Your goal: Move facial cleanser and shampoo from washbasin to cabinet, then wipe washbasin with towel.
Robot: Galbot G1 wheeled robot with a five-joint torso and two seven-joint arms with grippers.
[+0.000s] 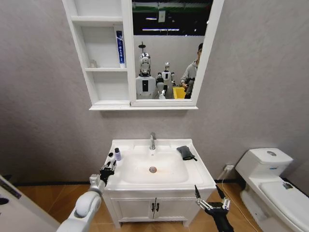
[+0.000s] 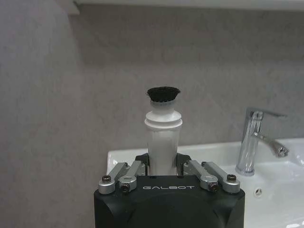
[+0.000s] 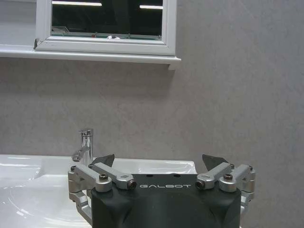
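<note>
The facial cleanser bottle (image 2: 163,137) stands upright, clamped in my left gripper (image 2: 163,167), the cabinet (image 1: 99,58) shelves directly above; my right gripper (image 1: 211,199) waits open.

Tap (image 1: 152,140) and towel (image 1: 185,152) flank open rim; basin bowl (image 1: 153,169) unobstructed.

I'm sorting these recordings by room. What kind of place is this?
Most likely a bathroom, perhaps a mock-up: a washbasin with chrome tap, a white toilet beside it, and a mirrored cabinet on the wall.
</note>
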